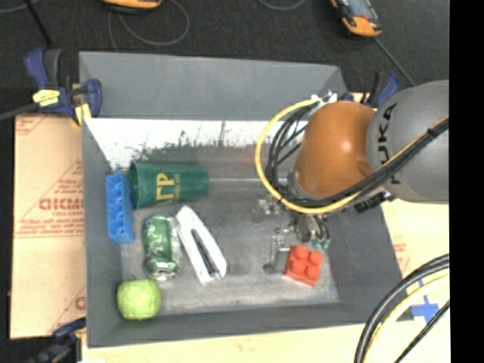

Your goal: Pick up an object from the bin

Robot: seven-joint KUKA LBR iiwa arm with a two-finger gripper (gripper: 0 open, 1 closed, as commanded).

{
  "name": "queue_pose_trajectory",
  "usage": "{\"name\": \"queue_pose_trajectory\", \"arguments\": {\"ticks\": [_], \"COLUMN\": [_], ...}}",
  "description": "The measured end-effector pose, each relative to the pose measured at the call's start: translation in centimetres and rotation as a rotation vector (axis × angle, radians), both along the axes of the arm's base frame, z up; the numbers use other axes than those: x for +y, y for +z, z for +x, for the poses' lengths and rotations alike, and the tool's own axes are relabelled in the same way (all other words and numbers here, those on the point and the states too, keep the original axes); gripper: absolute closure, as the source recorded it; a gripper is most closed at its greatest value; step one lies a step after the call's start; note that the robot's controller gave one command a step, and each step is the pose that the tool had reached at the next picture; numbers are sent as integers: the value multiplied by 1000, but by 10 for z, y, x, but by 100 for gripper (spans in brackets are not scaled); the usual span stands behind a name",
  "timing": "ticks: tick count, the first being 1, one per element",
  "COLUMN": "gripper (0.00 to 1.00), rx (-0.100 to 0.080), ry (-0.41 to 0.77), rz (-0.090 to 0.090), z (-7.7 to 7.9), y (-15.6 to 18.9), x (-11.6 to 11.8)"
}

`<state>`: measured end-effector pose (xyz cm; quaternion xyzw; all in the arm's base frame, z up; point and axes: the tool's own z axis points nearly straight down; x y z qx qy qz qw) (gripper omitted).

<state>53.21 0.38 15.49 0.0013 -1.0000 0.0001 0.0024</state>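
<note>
Six loose items in grey bin (227, 97). Red studded block (304, 265), lower right, lies just beside lowered gripper (291, 257), likely positioned for picking; grip spread or pressed together, cannot tell.

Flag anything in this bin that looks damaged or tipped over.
Two things stand out. The green can, left of centre, looks crumpled and lies on its side. The green cup behind it, near the back wall, is tipped on its side too. Nothing looks spilled.
</note>
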Motion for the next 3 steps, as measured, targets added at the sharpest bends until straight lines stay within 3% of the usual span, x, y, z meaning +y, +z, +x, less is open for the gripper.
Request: {"name": "queue_pose_trajectory", "arguments": {"ticks": [1, 2, 3], "gripper": [0, 0, 0], "rx": [-8, -13, -3], "ry": [0, 33, 30], "rz": [0, 0, 0], "z": [2, 11, 3], "y": [5, -40, -36], "x": [0, -56, -87]}}
